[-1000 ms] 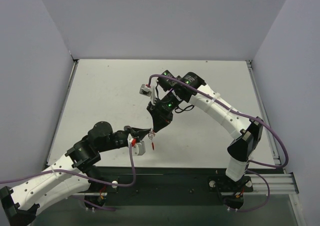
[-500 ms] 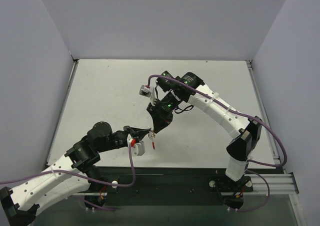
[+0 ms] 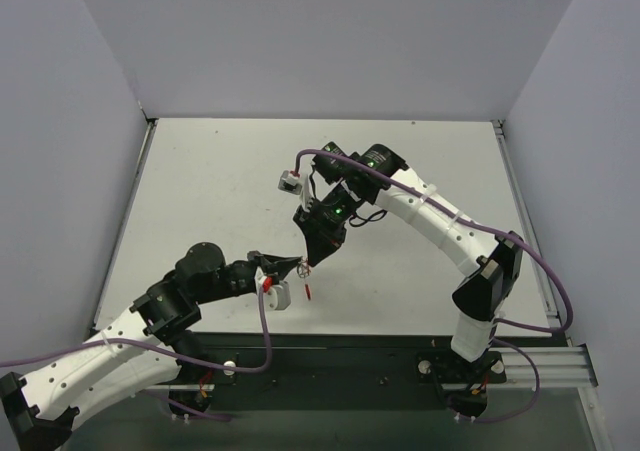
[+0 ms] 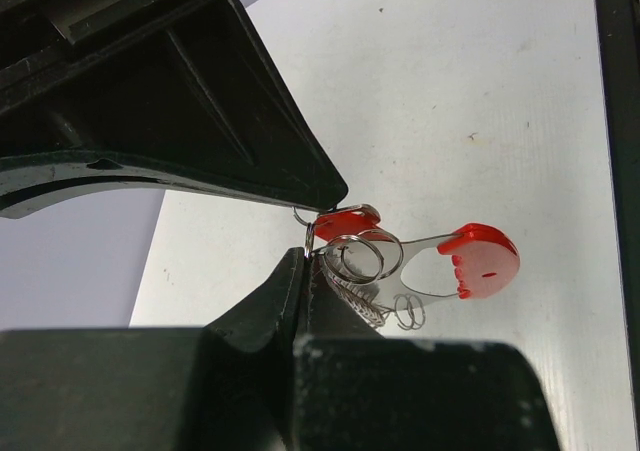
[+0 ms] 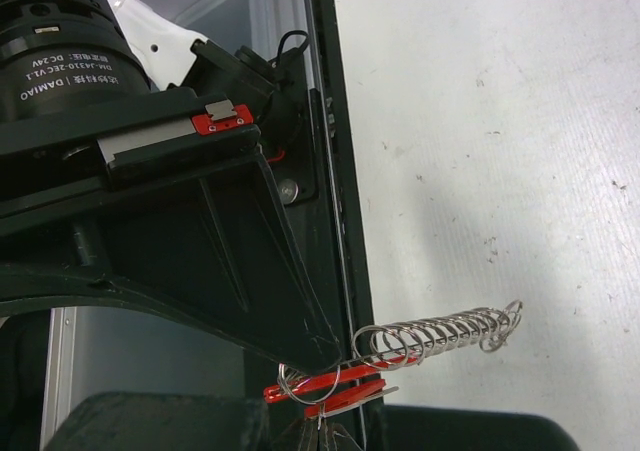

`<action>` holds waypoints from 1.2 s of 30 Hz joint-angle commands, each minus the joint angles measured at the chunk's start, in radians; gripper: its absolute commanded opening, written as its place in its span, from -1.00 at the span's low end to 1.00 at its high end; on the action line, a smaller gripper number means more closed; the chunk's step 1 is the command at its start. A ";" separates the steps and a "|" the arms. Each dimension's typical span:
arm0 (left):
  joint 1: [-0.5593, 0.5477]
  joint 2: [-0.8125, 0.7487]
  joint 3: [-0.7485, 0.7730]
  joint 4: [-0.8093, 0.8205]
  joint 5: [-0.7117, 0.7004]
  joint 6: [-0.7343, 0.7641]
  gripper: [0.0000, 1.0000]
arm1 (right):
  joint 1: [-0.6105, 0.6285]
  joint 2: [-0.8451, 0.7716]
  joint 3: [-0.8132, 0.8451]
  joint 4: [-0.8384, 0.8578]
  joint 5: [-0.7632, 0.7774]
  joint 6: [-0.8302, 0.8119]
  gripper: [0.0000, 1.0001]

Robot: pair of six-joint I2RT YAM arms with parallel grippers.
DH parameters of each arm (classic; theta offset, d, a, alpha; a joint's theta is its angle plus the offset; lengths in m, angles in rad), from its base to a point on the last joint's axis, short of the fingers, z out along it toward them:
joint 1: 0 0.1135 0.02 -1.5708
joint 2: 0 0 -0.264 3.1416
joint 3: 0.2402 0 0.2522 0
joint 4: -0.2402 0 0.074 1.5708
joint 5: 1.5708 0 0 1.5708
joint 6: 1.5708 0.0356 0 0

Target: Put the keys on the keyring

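The closed left gripper (image 3: 297, 267) and right gripper (image 3: 311, 258) both pinch the keyring (image 4: 352, 217), tips hiding much of it; one key (image 4: 478, 261) juts clear.

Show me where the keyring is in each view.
Top external: keyring just below and left of centre.
Left wrist: keyring at centre, seen as silver loops.
Right wrist: keyring at bottom centre, silver coil above red arc.
Shared landmark: white table behind it.
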 commanded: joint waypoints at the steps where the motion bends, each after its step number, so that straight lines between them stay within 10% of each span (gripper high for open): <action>1: -0.006 0.001 0.009 0.047 -0.015 0.016 -1.00 | 0.017 0.011 0.040 -0.033 -0.019 -0.007 -1.00; 36: -0.055 0.045 0.023 0.033 -0.169 0.065 -1.00 | 0.036 0.035 -0.038 -0.043 -0.140 -0.003 -1.00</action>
